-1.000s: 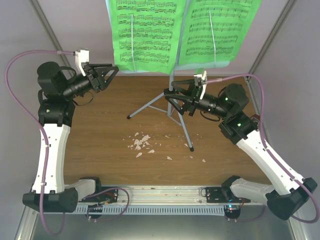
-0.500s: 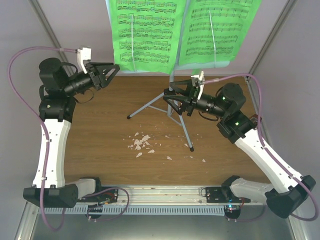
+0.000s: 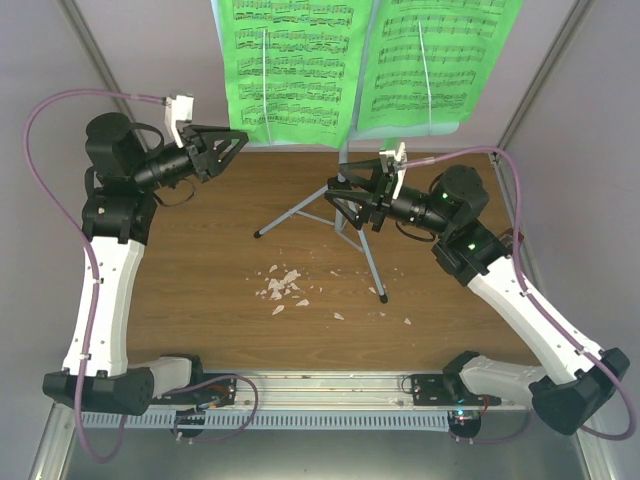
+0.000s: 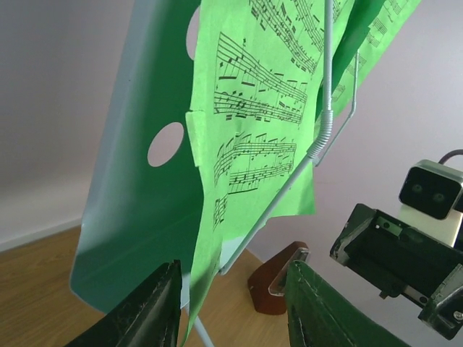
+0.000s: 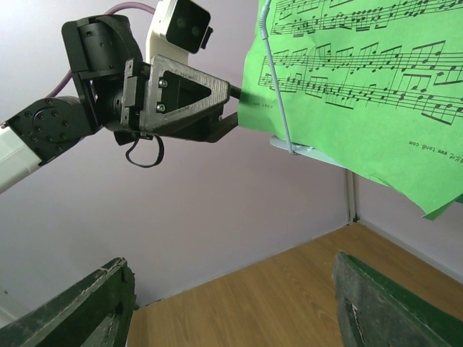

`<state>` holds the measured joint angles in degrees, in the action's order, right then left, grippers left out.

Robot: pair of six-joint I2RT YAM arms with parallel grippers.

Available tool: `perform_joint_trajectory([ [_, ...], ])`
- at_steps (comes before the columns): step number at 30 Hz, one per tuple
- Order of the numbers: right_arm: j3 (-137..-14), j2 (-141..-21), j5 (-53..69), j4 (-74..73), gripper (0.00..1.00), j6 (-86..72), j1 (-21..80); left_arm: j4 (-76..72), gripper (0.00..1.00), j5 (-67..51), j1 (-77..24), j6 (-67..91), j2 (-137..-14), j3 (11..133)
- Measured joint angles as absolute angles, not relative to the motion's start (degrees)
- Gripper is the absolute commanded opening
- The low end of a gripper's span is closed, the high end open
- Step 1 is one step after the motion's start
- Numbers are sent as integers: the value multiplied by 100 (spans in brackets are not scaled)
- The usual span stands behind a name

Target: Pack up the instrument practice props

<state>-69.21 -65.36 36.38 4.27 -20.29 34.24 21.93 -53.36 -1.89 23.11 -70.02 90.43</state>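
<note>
under the green pages [image 4: 260, 144], the metronome [image 4: 271, 285] is partly hidden.

1. The top external camera sits high above the near edge at 6 o'clock. It looks steeply down the brown wooden table [image 3: 200, 290] toward the bright green sheet-music pages [image 3: 290, 60] at 12 o'clock.
2. The left wrist camera is close beside the left edge of those pages, about level.
3. The right wrist camera looks up from farther off. All three views share the pages.

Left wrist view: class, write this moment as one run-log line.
left jaws open astride bright green paper sheet-music page corner | right jaws open, empty
</note>
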Motion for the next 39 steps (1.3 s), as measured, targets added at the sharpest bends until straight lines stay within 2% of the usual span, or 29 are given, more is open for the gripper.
perform_joint_trajectory([
  [2,-6921,-6541,3629,427,75,-2023,3430,2191,46,-5336,-211,2309,-7002,9052],
  [5,-6921,-6560,3623,429,75,-2023,3446,2191,46,-5330,-248,2294,-7008,9085],
  [11,-6987,-6702,3422,399,74,-2038,3638,2174,42,-5328,-266,2294,-7122,9098],
  [16,-7513,-7035,3081,349,73,-2040,4025,2154,39,-5304,-320,2314,-7216,9098],
  [19,-7894,-7244,2893,392,69,-2095,4189,2102,36,-5304,-351,2340,-7231,9098],
  [23,-8294,-7540,2696,526,67,-2359,4250,2038,29,-5308,-384,2355,-7247,9100],
  [33,-9553,-8545,2375,508,66,-3028,4248,1997,2,-5240,-408,2307,-7297,9102],
  [39,-10346,-9043,2296,508,60,-3385,4248,2014,0,-5109,-410,2222,-7297,9102],
])
